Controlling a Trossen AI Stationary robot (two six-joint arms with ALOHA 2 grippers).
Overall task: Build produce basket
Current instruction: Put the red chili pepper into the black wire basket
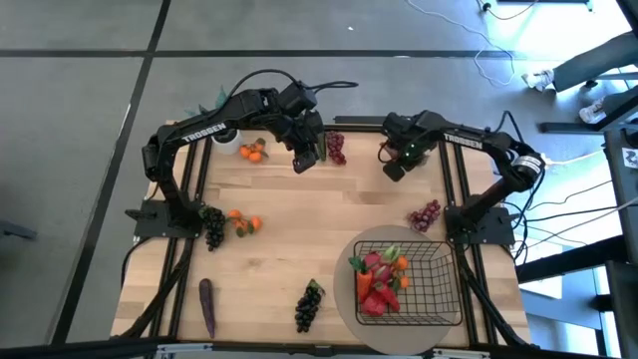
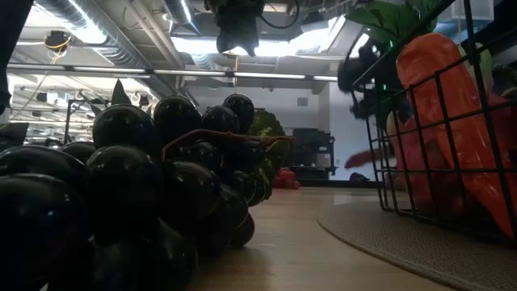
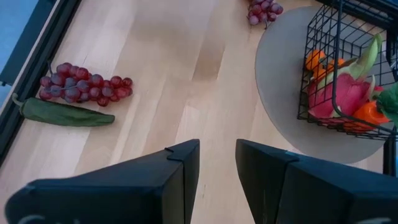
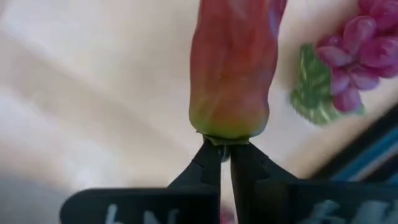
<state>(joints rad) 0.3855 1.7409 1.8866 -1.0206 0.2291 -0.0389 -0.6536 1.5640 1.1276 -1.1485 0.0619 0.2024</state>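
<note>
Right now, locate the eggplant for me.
In the high view the eggplant lies at the table's front left corner, below the dark grapes and left of another dark bunch.

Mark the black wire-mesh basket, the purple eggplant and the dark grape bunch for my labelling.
black wire-mesh basket [image 1: 439, 284]: high view, bare mesh floor.
purple eggplant [image 1: 207, 307]: high view, mid-body.
dark grape bunch [image 1: 308, 306]: high view, cluster centre.

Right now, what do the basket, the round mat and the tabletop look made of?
Basket: thin black wire, probably coated metal, open grid.
Round mat: beige, seemingly woven fibre; texture shows in the low view.
Tabletop: light wood, visible grain, matte.
</note>
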